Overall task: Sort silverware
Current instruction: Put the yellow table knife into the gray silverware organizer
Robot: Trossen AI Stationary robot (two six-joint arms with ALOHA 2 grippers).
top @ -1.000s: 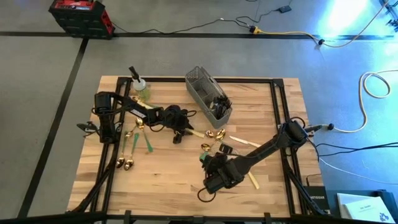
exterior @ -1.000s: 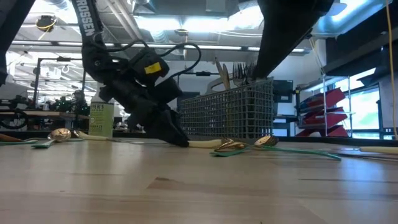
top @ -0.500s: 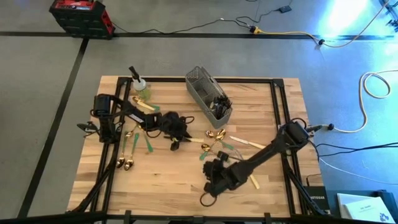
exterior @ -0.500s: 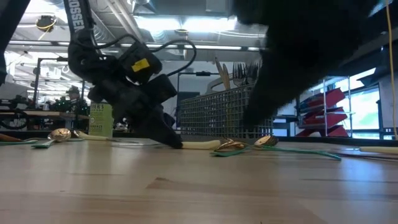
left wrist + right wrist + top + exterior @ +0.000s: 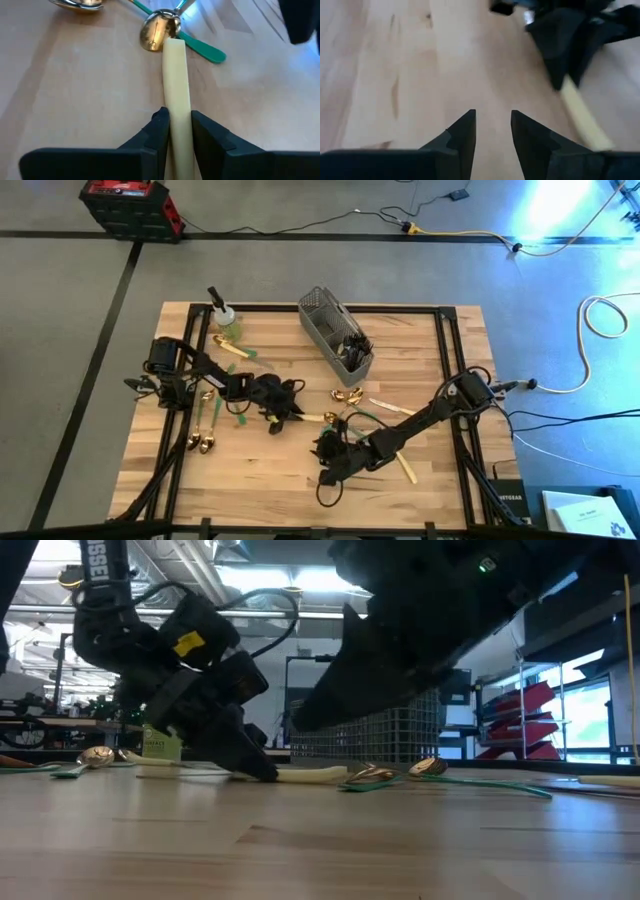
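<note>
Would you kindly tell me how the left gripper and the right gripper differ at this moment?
The left gripper is shut on the cream-handled utensil, while the right gripper holds nothing, bare table showing between its parted fingers. In the high view the left gripper sits nearer the table's middle, the right gripper closer to the front edge. Both are low over the wood.

The near half of the tabletop (image 5: 250,480) toward its left corner lies bare, open for passage. The middle is crowded: the left gripper (image 5: 283,418) clamps a cream-handled utensil (image 5: 177,100) there, gold spoons (image 5: 347,395) lie just beyond, and the right gripper (image 5: 328,448) hangs close by. The mesh caddy (image 5: 335,335) blocks the far edge, the spray bottle (image 5: 224,317) the far-left corner.
</note>
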